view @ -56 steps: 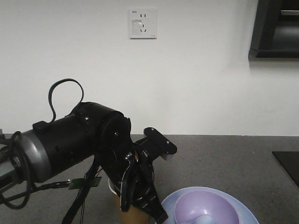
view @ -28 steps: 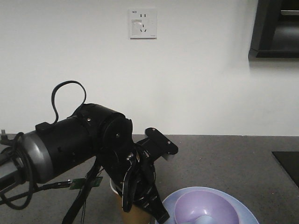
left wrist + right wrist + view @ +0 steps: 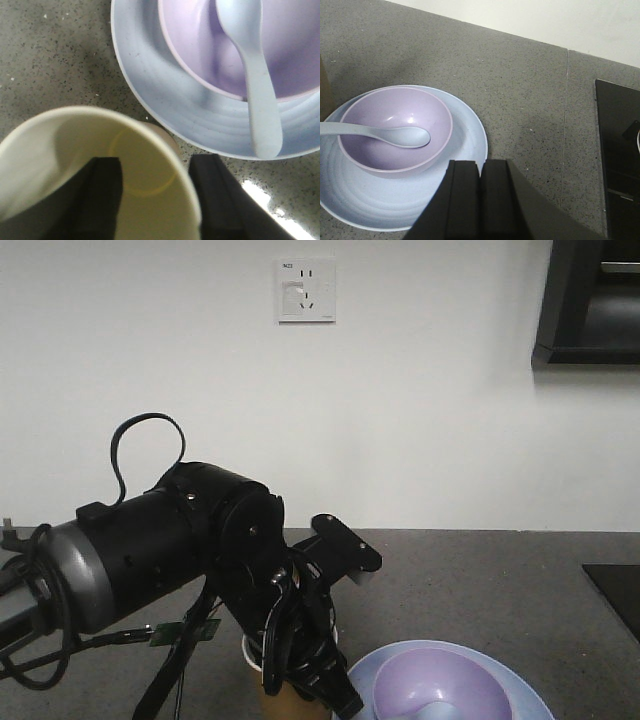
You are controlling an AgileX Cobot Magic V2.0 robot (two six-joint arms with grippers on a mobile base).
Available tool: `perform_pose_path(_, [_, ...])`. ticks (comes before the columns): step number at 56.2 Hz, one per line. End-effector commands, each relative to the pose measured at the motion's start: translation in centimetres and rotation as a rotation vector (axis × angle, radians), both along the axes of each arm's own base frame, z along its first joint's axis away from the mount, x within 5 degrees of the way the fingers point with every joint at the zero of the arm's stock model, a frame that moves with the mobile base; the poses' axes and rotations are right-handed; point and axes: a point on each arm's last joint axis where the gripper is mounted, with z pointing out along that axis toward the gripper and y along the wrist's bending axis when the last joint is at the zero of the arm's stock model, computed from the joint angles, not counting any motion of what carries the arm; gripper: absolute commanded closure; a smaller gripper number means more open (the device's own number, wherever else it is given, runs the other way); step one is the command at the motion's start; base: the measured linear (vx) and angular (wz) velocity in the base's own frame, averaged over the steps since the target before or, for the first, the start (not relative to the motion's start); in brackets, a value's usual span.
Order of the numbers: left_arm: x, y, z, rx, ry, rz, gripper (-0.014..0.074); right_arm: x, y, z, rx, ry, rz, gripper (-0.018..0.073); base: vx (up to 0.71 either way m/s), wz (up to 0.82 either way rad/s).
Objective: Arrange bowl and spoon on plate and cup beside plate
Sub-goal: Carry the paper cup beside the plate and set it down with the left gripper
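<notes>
The left claw (image 3: pixel 152 200) grips the cup (image 3: pixel 95 175) by its rim, one finger inside and one outside; the cup stands upright just beside the plate (image 3: pixel 150 105). The right claw (image 3: pixel 480 200) is closed and empty. The spoon (image 3: pixel 380 134) lies crosswise in the bowl (image 3: pixel 395 130), its handle overhanging the rim, on the plate. Speckled grey bench (image 3: pixel 520 80), white wall (image 3: pixel 420 420).

A white wall socket (image 3: pixel 306 289) above a speckled grey countertop (image 3: pixel 520 85).
</notes>
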Motion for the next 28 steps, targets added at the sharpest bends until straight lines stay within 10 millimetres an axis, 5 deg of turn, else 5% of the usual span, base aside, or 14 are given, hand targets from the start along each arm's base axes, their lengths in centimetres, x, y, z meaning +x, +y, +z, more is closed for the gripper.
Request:
perform_pose_path(1, [-0.7, 0.1, 3.2, -0.088, -0.077, 0.002, 0.0078, 0.2, 0.0, 1.6, 0.005, -0.104, -0.004, 0.0568, 0.00, 0.00])
perform_pose_path(10, [-0.9, 0.2, 4.0, -0.083, -0.073, -0.002, 0.0075, 0.2, 0.0, 1.6, 0.006, -0.104, -0.004, 0.0568, 0.00, 0.00])
perform_pose_path(28, [-2.0, 0.6, 9.4, -0.145, -0.138, -0.019, 0.0076, 0.2, 0.0, 1.5, 0.006, -0.103, -0.004, 0.0568, 0.00, 0.00])
